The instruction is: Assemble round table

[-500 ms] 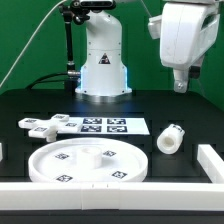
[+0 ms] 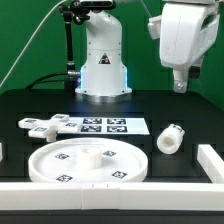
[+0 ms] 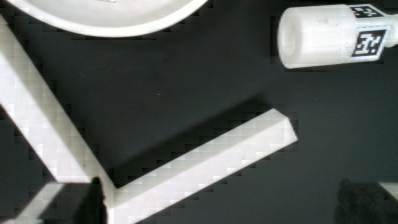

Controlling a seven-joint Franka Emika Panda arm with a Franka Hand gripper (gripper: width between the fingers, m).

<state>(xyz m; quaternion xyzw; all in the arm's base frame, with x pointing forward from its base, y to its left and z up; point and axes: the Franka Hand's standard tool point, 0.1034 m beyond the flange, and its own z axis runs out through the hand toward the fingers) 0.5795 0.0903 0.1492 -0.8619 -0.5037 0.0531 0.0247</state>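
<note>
The large rimmed round disc (image 2: pixel 88 163) lies flat near the front of the black table, a raised hub in its middle. The short cylinder leg (image 2: pixel 170 139) lies on its side to the disc's right in the exterior view. The cross-shaped base piece (image 2: pixel 42 126) lies at the back left. My gripper (image 2: pixel 181 86) hangs high above the table's right side, holding nothing. In the wrist view the disc's rim (image 3: pixel 107 12) and the tagged leg (image 3: pixel 338 35) show far below. My gripper (image 3: pixel 214 205) is open, with dark fingertips (image 3: pixel 63 200) at the frame's edges.
The marker board (image 2: pixel 103 125) lies behind the disc. A white straight-edged border frame (image 2: pixel 211 160) runs along the table's right and front edges; its corner shows in the wrist view (image 3: pixel 196 150). The robot base (image 2: pixel 103 65) stands at the back.
</note>
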